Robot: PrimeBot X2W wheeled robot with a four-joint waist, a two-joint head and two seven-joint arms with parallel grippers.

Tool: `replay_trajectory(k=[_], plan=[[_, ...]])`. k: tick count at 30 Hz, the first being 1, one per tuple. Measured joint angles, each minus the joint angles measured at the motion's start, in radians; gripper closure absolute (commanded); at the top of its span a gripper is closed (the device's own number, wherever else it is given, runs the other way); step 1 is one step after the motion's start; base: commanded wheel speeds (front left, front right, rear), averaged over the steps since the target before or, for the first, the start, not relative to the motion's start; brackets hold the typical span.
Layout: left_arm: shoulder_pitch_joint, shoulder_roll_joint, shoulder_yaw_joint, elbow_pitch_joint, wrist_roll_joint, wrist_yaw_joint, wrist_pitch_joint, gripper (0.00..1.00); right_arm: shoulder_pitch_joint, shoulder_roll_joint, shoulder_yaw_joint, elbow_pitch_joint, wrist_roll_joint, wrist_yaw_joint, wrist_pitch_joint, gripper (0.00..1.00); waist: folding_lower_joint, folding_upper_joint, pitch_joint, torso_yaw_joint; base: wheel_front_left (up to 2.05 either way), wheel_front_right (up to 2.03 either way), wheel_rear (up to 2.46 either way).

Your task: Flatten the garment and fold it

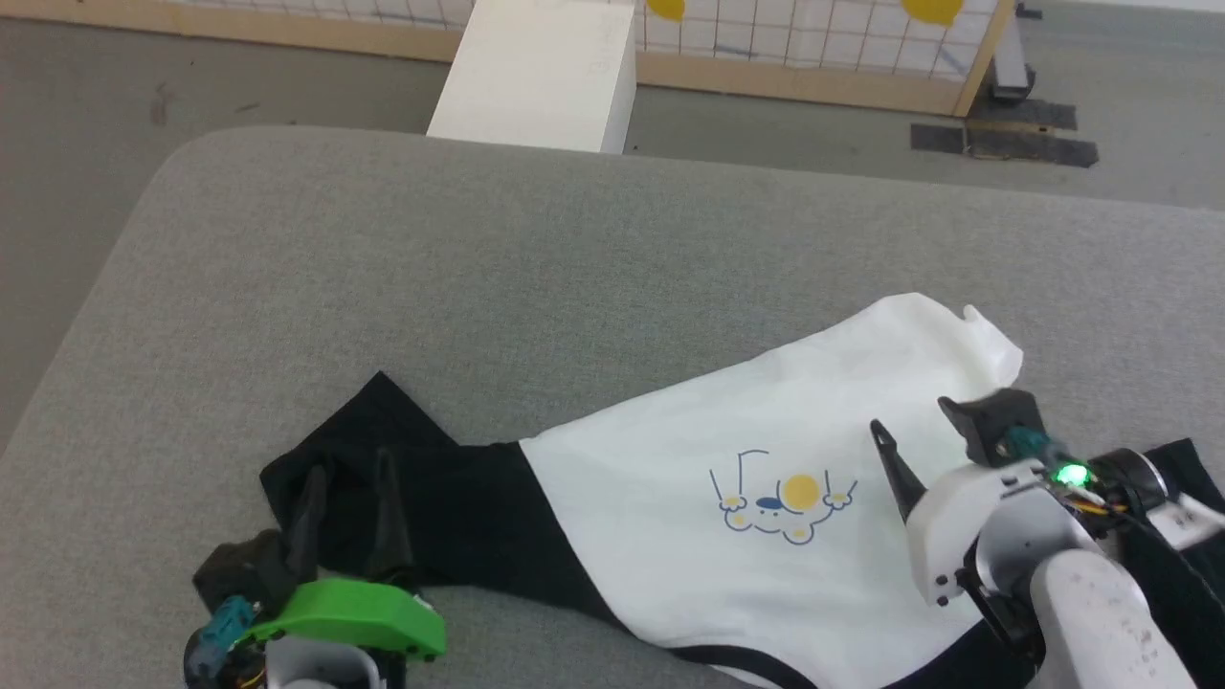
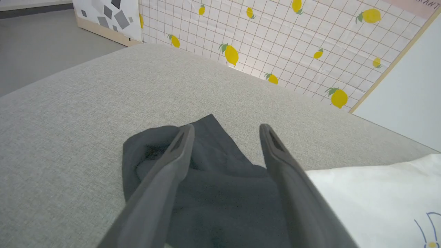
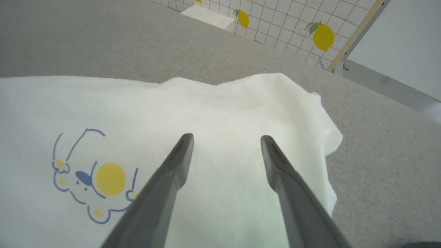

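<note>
Black sleeve [image 1: 459, 507] of the shirt [image 1: 670, 478] lies at near left on the grey cushion [image 1: 478, 268], beneath the left gripper [image 1: 350, 464], whose fingers are spread wide and grip nothing. At near right the right gripper [image 1: 911, 415], equally wide, hangs over the white body beside the print [image 1: 785, 498]. The hem [image 1: 938, 325] lies farther right.

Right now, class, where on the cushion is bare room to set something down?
Bare: the far half of the grey cushion, between the T-shirt and the white block; also the strip left of the black sleeve. Crowded: the near side, with left fingers and right fingers over the T-shirt.
</note>
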Motion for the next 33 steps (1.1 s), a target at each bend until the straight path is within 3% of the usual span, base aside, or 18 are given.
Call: replay_trajectory(k=[7, 8, 9, 10, 15, 26, 29, 33], plan=[[-0.062, -0.026, -0.058, 0.038, 0.033, -0.016, -0.031, 0.0, -0.165, -0.088, 0.138, 0.179, 0.069, 0.0, 0.305, 0.0, 0.0, 0.0, 0.044, 0.041, 0.0, 0.0, 0.0], [-0.067, -0.027, -0.065, 0.044, 0.033, -0.016, -0.032, 0.0, -0.187, -0.095, 0.145, 0.193, 0.081, 0.0, 0.337, 0.52, 0.0, 0.0, 0.05, 0.048, 0.0, 0.0, 0.0], [-0.07, -0.028, -0.072, 0.049, 0.033, -0.016, -0.032, 0.0, -0.209, -0.1, 0.154, 0.203, 0.093, 0.0, 0.359, 0.92, 0.0, 0.0, 0.056, 0.055, 0.0, 0.0, 0.0], [-0.072, -0.029, -0.077, 0.055, 0.033, -0.019, -0.032, 0.0, -0.231, -0.104, 0.157, 0.212, 0.101, 0.0, 0.371, 1.0, 0.0, 0.0, 0.062, 0.061, 0.0, 0.0, 0.0], [-0.088, -0.032, -0.084, 0.061, 0.033, -0.023, -0.033, 0.0, -0.322, -0.104, 0.12, 0.249, 0.09, 0.0, 0.309, 1.0, 0.0, 0.0, 0.098, 0.08, 0.0, 0.0, 0.0], [-0.148, -0.036, -0.124, 0.057, 0.031, -0.032, -0.033, 0.0, -0.65, -0.077, -0.067, 0.411, -0.113, 0.0, 0.08, 1.0, 0.0, 0.0, 0.184, 0.114, 0.0, 0.0, 0.0], [-0.159, -0.036, -0.138, 0.059, 0.028, -0.032, -0.033, 0.0, -0.681, -0.052, -0.109, 0.463, -0.137, 0.0, 0.023, 0.0, 0.0, 0.0, 0.201, 0.124, 0.0, 0.0, 0.0], [-0.162, -0.037, -0.141, 0.064, 0.028, -0.03, -0.036, 0.0, -0.681, -0.015, -0.144, 0.497, -0.125, 0.0, -0.08, 0.0, 0.0, 0.0, 0.203, 0.126, 0.0, 0.0, 0.0]])
